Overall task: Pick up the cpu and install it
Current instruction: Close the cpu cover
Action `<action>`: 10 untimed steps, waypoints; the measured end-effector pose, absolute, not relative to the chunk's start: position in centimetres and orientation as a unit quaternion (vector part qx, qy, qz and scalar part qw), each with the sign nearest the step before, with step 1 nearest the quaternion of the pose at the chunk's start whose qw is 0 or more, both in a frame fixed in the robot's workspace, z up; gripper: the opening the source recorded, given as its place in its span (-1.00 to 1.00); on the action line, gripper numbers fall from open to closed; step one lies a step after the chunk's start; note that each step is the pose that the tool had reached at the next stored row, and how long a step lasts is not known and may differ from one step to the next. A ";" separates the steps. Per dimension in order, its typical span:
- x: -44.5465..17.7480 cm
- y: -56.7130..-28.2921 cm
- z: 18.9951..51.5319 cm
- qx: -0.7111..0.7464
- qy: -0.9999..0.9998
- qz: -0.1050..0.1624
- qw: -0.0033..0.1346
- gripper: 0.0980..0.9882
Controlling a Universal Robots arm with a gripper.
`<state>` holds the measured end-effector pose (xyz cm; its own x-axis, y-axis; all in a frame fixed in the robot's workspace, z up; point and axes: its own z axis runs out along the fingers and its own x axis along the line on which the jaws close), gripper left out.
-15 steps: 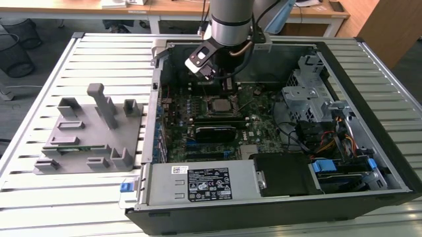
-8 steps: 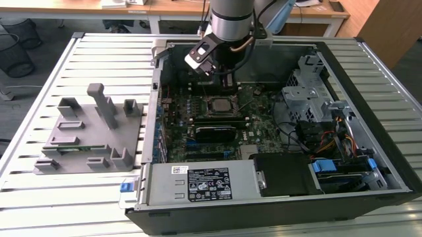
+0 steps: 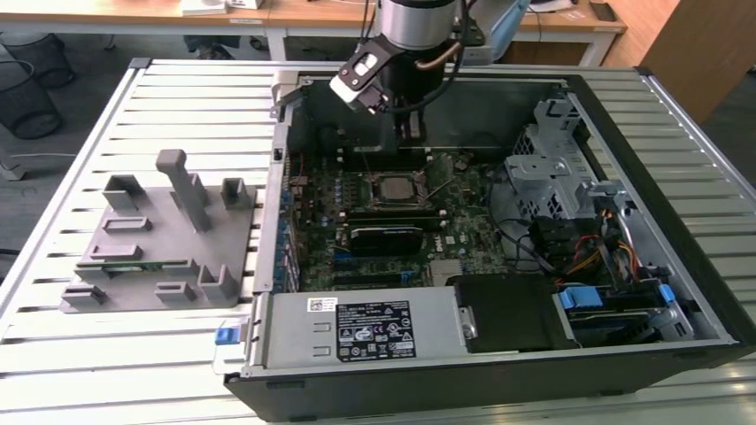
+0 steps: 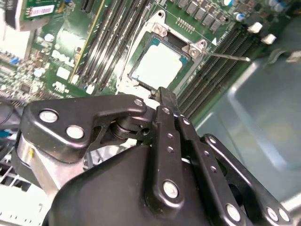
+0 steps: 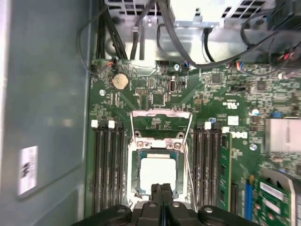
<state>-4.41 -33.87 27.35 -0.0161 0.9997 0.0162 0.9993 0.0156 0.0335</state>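
The cpu (image 5: pixel 156 172) lies flat in the socket (image 5: pixel 136 151) on the motherboard (image 5: pixel 155 94) inside the open computer case (image 3: pixel 473 394), silvery top facing up. The gripper (image 5: pixel 162 189) hangs well above it, roughly over its middle, with the jaws closed against each other and holding nothing. In the second wrist view the gripper (image 4: pixel 163 96) only seems to sit at one edge of the cpu (image 4: pixel 159 66); it does not touch it. Being square, the chip has no real long axis; its sides run parallel to the memory slots (image 5: pixel 109 160) that flank the socket.
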 end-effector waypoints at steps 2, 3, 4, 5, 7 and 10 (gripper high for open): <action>-4.4 -33.9 28.1 0.701 0.713 0.018 0.006 -0.98; -4.4 -33.9 28.2 0.701 0.713 0.018 0.006 -0.98; -4.4 -33.9 28.2 0.701 0.713 0.018 0.006 -0.98; -4.4 -34.0 28.2 0.701 0.713 0.018 0.006 -0.98; -4.4 -34.3 28.2 0.701 0.713 0.018 0.006 -0.98; -4.4 -34.5 28.2 0.701 0.713 0.018 0.006 -0.98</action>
<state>-4.41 -34.54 28.17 -0.0162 0.9997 0.0163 0.9993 0.0156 0.0335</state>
